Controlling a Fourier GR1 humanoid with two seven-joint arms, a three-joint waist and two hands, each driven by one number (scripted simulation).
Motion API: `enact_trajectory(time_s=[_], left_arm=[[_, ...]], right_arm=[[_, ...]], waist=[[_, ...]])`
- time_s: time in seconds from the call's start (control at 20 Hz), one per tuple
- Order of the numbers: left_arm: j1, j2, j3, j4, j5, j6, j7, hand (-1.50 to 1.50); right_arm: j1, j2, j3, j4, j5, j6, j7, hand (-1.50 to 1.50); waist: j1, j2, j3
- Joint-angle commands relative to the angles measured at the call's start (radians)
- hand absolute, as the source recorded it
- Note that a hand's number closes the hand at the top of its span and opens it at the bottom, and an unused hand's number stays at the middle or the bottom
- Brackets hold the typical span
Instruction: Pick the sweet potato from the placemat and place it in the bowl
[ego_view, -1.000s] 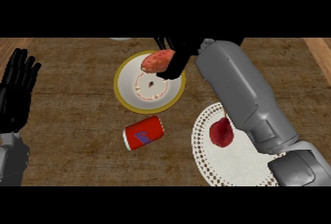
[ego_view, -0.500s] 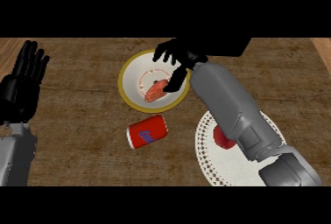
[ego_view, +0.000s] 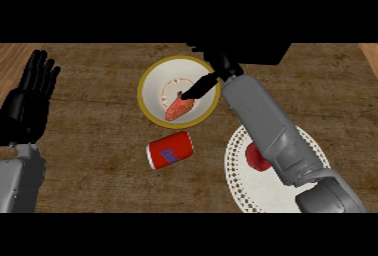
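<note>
Logging the head view, the only one on my screen, with every place given against the bowl.

Item 1: bowl, white inside with a yellow rim, upright on the wooden counter, at upper centre.

Item 2: sweet potato, orange-red and elongated. It lies inside the bowl on the lower half of its floor, tilted with its upper end toward the right rim. It is off the placemat.

Item 3: right hand, black, over the bowl's upper right rim. I read it as unclenched, curled round nothing. One dark finger stretches down into the bowl and ends at the sweet potato's upper tip. I cannot tell whether they touch.

Item 4: right forearm, grey. It runs from the bowl's right rim down to the lower right and crosses over the placemat.

Item 5: placemat, white with a lacy edge, below and right of the bowl and partly hidden by the forearm. A small dark red object lies on it, just beside the forearm. It is a pear.

Item 6: red can with a blue mark, on its side, just below the bowl and left of the placemat.

Item 7: left hand, black, well to the bowl's left at the edge, resting with straight, spread fingers pointing up.
</note>
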Motion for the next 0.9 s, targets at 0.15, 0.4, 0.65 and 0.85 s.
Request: enact_trajectory(time_s=[0.15,0.4,0.65,0.85], left_arm=[[-0.004,-0.004,0.007,0.019,-0.013,0.018,-0.011,0.0],[-0.037,0.01,0.01,-0.001,0.003,0.011,0.039,0.0],[-0.026,0.012,0.012,0.0,0.009,-0.006,0.009,0.0],[-0.037,0.0,-0.002,-0.011,-0.002,0.009,0.024,0.0]], right_arm=[[-0.054,-0.093,-0.151,0.037,-0.104,-0.072,-0.04,-1.5],[-0.034,-0.23,-0.243,0.087,-0.177,-0.006,-0.062,-1.5],[0.006,-0.34,-0.285,0.131,-0.207,0.103,-0.156,-1.5],[0.015,-0.431,-0.302,0.149,-0.217,0.197,-0.199,-1.5]], waist=[[-0.018,0.003,0.0],[-0.016,0.006,0.001],[0.003,0.017,0.002],[0.012,0.021,0.003]])
